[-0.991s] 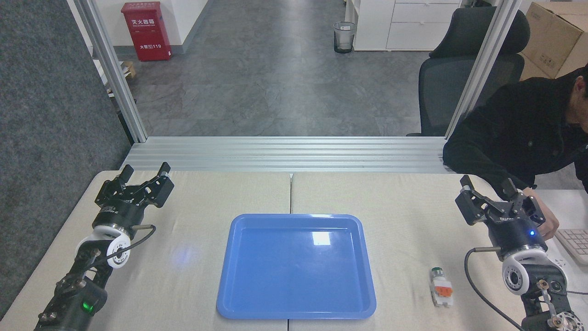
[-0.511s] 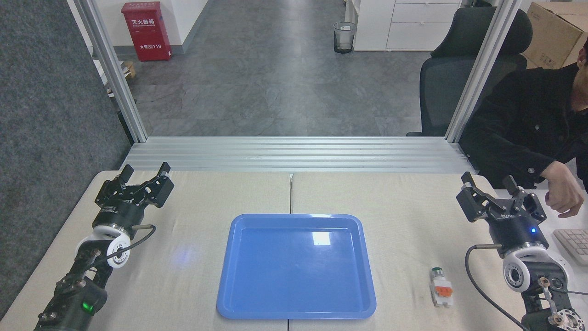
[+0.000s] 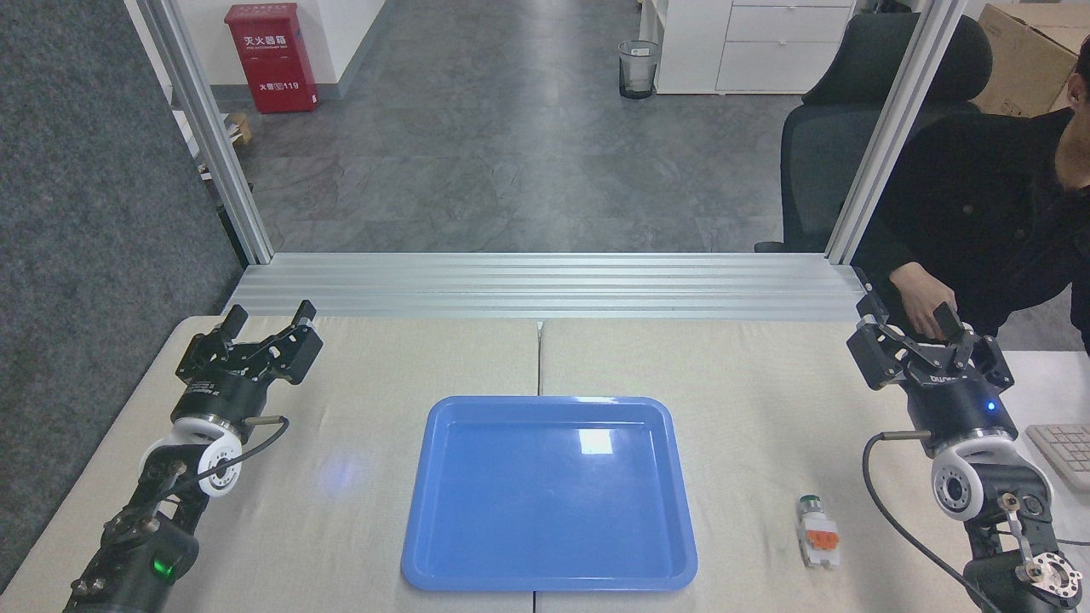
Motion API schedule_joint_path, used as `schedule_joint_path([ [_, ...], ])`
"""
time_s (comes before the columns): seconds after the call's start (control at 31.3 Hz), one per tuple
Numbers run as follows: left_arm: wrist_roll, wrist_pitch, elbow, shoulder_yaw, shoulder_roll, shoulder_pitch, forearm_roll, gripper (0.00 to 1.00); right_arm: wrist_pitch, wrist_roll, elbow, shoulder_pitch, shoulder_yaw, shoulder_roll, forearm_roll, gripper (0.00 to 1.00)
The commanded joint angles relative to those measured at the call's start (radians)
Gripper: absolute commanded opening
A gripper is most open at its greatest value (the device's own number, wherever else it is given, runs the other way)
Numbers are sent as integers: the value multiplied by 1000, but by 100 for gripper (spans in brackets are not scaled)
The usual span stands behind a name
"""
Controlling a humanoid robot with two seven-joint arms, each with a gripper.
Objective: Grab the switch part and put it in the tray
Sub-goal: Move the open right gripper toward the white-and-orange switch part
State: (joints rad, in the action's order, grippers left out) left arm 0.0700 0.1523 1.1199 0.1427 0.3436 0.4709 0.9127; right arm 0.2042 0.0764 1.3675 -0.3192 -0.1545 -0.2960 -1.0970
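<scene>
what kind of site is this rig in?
Likely an office robot test bench: black swivel office chair, white drawer cabinets, brown cardboard box, and a red fire-extinguisher cabinet beyond the aluminium frame.

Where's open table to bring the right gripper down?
Bare table lies between the tray and the switch part, and beyond the tray's far rim. It is crowded by the right gripper, where a person's hand reaches in.

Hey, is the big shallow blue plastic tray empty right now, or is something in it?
Empty. The glossy blue plastic tray shows only bare floor with a light reflection; the small white switch part lies on the table to its right.
</scene>
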Motion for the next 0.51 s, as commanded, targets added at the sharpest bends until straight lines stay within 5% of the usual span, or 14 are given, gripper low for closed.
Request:
schedule_joint_path([
  [0.0,1,0,0,0,0,0,0,100,-2,2,-1,-12,4,-6,2,98],
  [0.48,1,0,0,0,0,0,0,100,-5,34,10,-11,6,0,-1,98],
])
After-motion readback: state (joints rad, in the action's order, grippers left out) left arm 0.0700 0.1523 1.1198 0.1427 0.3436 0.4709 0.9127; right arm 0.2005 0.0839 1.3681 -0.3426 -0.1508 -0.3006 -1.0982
